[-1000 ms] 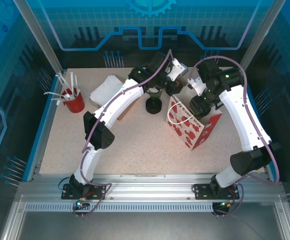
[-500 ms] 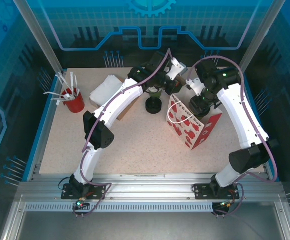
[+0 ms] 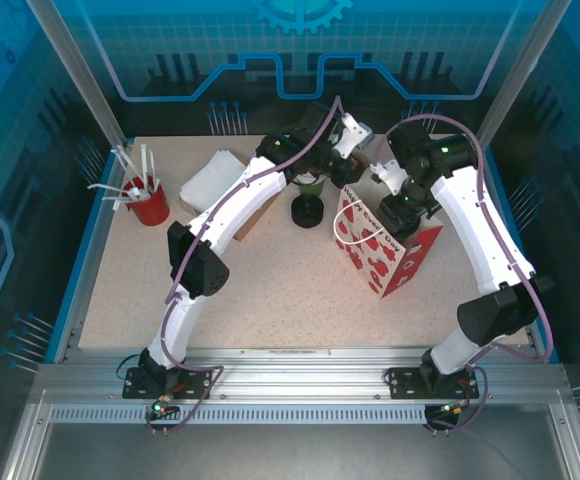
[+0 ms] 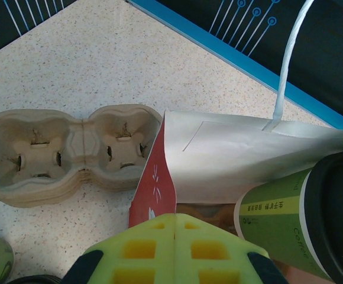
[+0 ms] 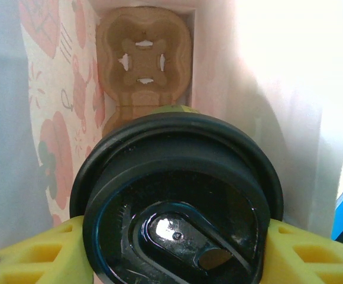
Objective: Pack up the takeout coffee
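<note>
Top view: gift bag (image 3: 388,258) upright, right of centre on counter (image 3: 270,280).
Left wrist: my left claw (image 4: 174,228) pressed together on the bag's edge.
Right wrist: my right claw (image 5: 174,251) pinching takeout coffee (image 5: 174,195), mid-frame between bag walls. Best lowered level into cup carrier (image 5: 145,65).

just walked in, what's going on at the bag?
Right end effector grips the takeout coffee near its black lid, holding it in the open mouth of the gift bag, above a cardboard cup carrier lying at the bottom. Left end effector is shut, apparently pinching the bag's rim. Coffee not yet released.
</note>
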Available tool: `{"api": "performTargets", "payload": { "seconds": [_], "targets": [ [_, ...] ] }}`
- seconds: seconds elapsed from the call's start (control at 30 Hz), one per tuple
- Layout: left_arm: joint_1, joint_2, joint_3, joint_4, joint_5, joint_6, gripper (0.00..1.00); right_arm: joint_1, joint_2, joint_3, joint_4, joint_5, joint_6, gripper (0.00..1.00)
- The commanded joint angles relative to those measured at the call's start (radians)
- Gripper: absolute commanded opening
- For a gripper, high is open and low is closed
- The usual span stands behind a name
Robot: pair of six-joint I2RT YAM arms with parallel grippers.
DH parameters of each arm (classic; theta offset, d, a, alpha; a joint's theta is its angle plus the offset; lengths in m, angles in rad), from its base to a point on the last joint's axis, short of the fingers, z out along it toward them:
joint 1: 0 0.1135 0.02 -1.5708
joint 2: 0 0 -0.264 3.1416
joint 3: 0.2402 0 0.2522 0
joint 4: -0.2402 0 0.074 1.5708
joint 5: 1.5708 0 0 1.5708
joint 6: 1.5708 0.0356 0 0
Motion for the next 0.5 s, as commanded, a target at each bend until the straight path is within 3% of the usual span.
{"api": "performTargets", "payload": {
  "seconds": [0.0, 0.47],
  "targets": [
    [0.006, 0.008, -0.002, -0.001, -0.001, 0.024, 0.0, -0.006, 0.008, -0.019, -0.028, 0.011, -0.053, 0.33],
    [0.006, 0.005, -0.008, 0.008, 0.003, 0.03, 0.0, -0.027, 0.001, -0.088, -0.007, -0.004, -0.046, 0.33]
  ]
}}
